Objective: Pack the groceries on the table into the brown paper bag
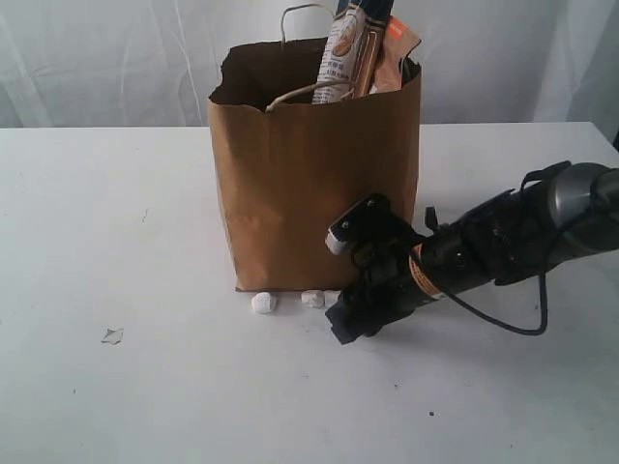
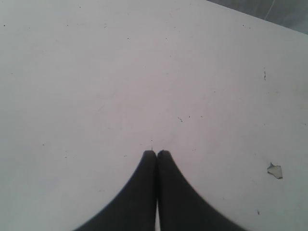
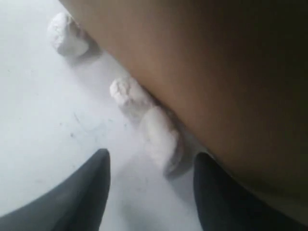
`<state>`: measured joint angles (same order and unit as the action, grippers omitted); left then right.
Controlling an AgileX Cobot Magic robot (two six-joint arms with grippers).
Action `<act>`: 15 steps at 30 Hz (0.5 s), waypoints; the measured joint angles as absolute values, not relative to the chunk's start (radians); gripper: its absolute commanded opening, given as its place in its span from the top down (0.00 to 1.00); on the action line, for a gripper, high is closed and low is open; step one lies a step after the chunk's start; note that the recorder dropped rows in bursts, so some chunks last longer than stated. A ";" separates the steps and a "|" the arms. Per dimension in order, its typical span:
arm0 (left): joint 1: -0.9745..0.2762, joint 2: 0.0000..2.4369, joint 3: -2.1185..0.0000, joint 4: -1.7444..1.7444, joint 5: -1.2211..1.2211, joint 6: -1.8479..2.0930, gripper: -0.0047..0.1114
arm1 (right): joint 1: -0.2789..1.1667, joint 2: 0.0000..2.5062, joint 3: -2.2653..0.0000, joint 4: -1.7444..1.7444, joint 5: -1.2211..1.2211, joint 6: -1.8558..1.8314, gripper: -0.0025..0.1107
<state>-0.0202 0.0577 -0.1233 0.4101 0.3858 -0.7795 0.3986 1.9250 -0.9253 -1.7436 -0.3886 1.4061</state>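
Right gripper [image 3: 153, 161] is down low on the table [image 1: 116, 193], right at the front bottom corner of the brown paper bag [image 1: 309, 164]. Its jaws are spread apart and aren't clamping anything. One of the small white lumps [image 3: 161, 137] sits just ahead of the gap between the fingers, tucked against the foot of the bag. Two more of them, a middle lump [image 3: 126, 94] and a far lump [image 3: 67, 33], lie along the same bottom edge.

The bag itself stands upright around the middle of the table, top open. The long dark-blue-and-white pasta packet [image 1: 340, 53] pokes out of it, with the kraft pouch with orange label [image 1: 395, 53] beside it. I can't see what else is inside.

Left gripper [image 2: 157, 153] is closed tight, fingertips touching, nothing in them, over bare tabletop. A little torn scrap [image 2: 275, 170] lies off to one side of it.
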 measured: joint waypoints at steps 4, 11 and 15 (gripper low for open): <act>-0.020 0.058 -0.123 0.410 0.386 -0.779 0.96 | 0.400 1.881 -0.932 -1.748 -0.361 1.405 0.55; -0.020 0.058 -0.123 0.410 0.386 -0.779 0.96 | 0.400 1.903 -0.936 -1.752 -0.383 1.402 0.56; -0.020 0.058 -0.123 0.410 0.386 -0.779 0.96 | 0.407 1.925 -0.942 -1.750 -0.368 1.402 0.59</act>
